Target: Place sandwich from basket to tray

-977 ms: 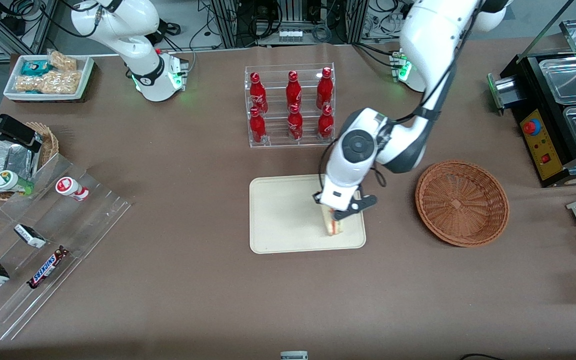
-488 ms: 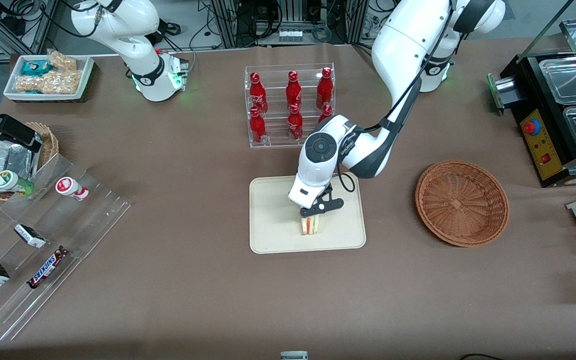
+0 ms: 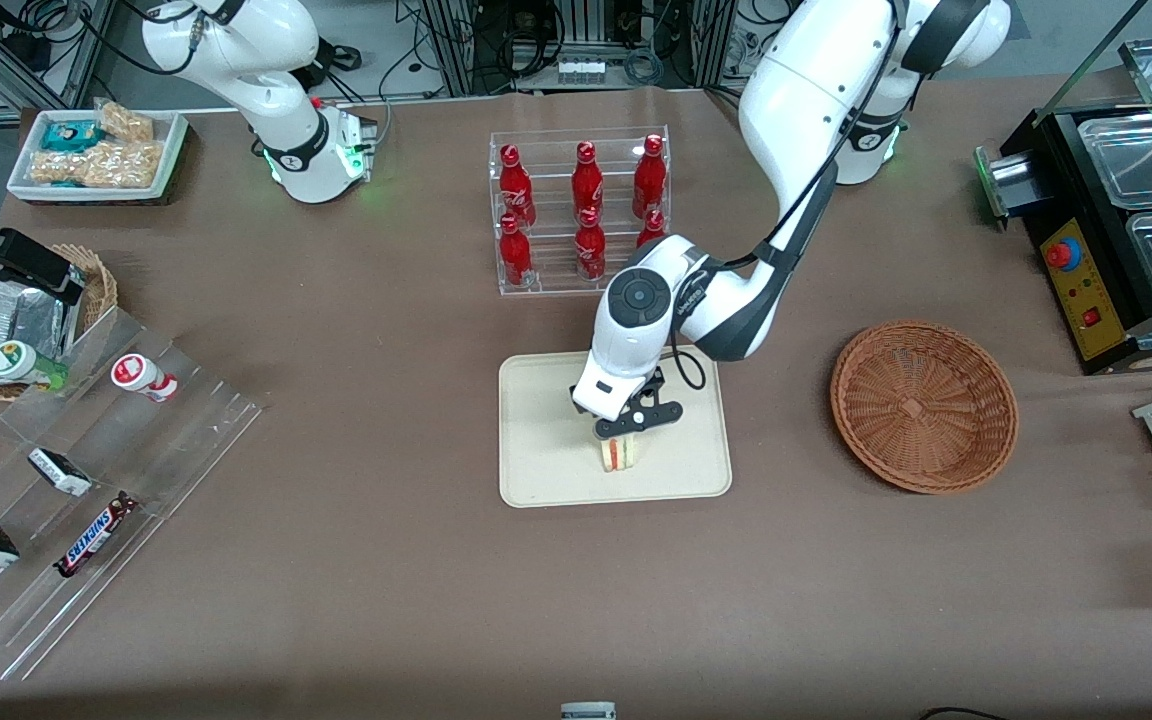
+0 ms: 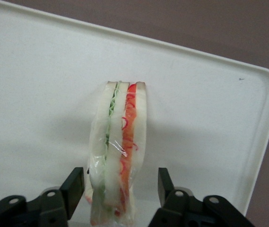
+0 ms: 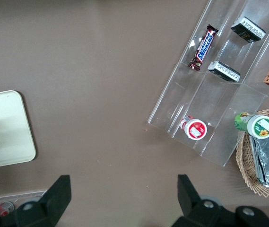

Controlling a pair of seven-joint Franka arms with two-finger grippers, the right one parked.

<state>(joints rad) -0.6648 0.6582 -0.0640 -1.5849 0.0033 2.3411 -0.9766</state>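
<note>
the claw (image 3: 626,432) has carried the sandwich (image 3: 620,453) away from the basket (image 3: 924,405) to mid-tray (image 3: 546,440) and lowered it. its fingers (image 4: 73,189) now stand released, a gap each side, so the sandwich rests on the tray; only withdrawal remains.

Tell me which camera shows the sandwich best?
The left wrist view: the sandwich stands on the tray, layers clear, between the open gripper fingers. The front view shows it small under the gripper. The right wrist view catches only its edge.
</note>
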